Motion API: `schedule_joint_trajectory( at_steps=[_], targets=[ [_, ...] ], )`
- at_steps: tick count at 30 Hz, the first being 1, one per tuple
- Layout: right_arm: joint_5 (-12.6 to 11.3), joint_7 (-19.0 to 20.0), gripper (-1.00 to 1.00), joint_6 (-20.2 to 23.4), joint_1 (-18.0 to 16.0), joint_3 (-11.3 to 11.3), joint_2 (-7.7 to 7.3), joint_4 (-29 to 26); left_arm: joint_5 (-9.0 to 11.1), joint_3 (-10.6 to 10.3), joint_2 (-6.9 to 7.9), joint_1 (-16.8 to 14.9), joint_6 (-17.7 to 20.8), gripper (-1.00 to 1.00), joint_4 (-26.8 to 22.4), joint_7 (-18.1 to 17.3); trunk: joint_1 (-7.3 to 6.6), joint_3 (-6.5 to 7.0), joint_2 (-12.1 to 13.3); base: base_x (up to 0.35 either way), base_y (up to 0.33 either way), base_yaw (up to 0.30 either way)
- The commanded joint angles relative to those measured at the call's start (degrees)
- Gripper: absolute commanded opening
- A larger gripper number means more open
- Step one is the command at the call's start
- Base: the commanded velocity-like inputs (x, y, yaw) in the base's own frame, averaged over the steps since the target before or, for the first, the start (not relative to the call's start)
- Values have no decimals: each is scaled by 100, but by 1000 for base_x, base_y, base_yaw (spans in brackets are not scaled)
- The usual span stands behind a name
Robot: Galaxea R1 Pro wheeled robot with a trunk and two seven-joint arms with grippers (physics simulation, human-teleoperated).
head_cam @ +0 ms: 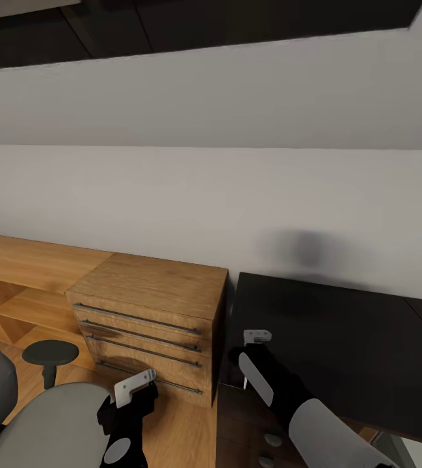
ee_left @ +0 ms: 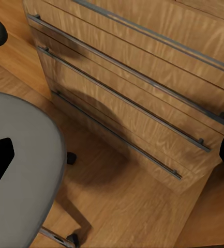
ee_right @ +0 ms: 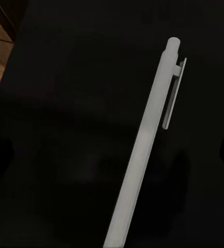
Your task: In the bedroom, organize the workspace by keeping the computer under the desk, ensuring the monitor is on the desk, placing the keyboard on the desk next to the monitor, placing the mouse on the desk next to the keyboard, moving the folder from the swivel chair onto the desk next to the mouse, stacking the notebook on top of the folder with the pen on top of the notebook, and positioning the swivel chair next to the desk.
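Pale white-grey and slim, the pen (ee_right: 145,144) runs as a straight stick across our right wrist view, with a rounded cap at one end and a flat clip lying along the barrel just under that cap. Behind it is the matte black top of the desk (head_cam: 341,338), so we see the pen close over the desk; whether it rests on the surface or is held just above it, we cannot tell. In the head view our right gripper (head_cam: 253,357) reaches over the desk's corner nearest the light-wood drawer chest (head_cam: 149,318), and a thin pale sliver, likely the same pen, hangs at its tip, but the fingers are too hidden for us to say whether they are clamped or spread. Our left gripper (head_cam: 134,389) hovers on the other side of the desk's corner, in front of the chest's bar handles and above the grey seat of the swivel chair (head_cam: 48,422); its fingers' state is also unclear to us. Beside the desk, the chest stands a narrow gap away from its black side. The chair's round black armrest (head_cam: 50,353) sits further from the desk than the chest, over the light wood plank floor (ee_left: 143,206).
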Motion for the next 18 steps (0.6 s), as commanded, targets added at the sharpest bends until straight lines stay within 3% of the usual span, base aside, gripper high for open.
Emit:
schedule_joint_trajectory(
  at_steps=[1, 5, 8, 11, 18],
  targets=[
    [-59, -55, 100, 11, -6, 24, -4, -6, 11, -12, 5, -7, 49, 100, -9, 39, 0, -6, -4, 0, 0, 0],
    [-85, -11, 100, 36, -6, 17, -10, -6, 11, -12, 5, -7, 49, 100, -8, 39, 0, -6, -4, 0, 0, 0],
    [-283, 33, 100, 40, -6, 15, -22, -6, 11, -12, 5, -7, 49, 100, -8, 39, 22, -24, -44, 0, 0, 0],
    [-335, 38, 100, 41, -6, 15, -23, -6, 11, -12, 5, -7, 49, 100, -8, 39, 66, -60, -124, 0, 0, 0],
    [-339, 39, 100, 33, -6, 9, -38, -38, 11, -5, 5, -7, 49, 100, -8, 39, 66, -60, -124, 0, 0, 0]
  ],
)
